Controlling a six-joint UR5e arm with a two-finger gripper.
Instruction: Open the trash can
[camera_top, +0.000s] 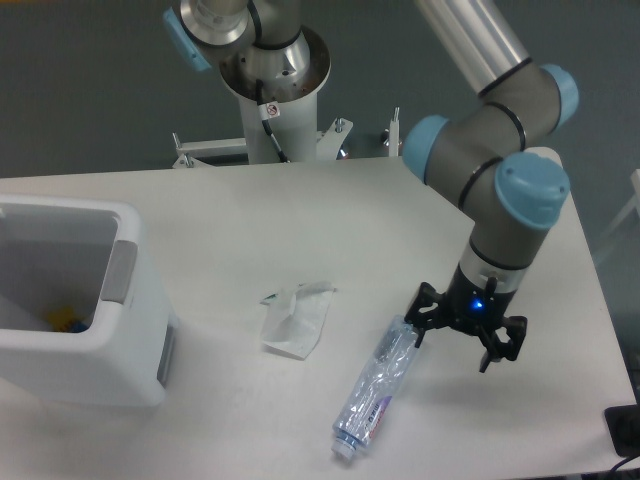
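Hovering at the lower right of the frame, the gripper (452, 349) points down over the white table (400, 220) with its black fingers (421, 323) spread apart and nothing between them; a blue light glows on its body. Its left finger stands just beside the upper end of a crushed clear plastic bottle (378, 385), which lies slanted at the lower centre with its cap toward the bottom edge; whether finger and bottle touch I cannot tell. A crumpled white tissue (295, 320) lies near the bottle, toward the centre. The trash can (120, 350) sits at the lower left, well apart from the gripper, its top open so that the pale inside shows, with something yellow and blue at the bottom. A grey push tab (120, 272) sits on its right rim.
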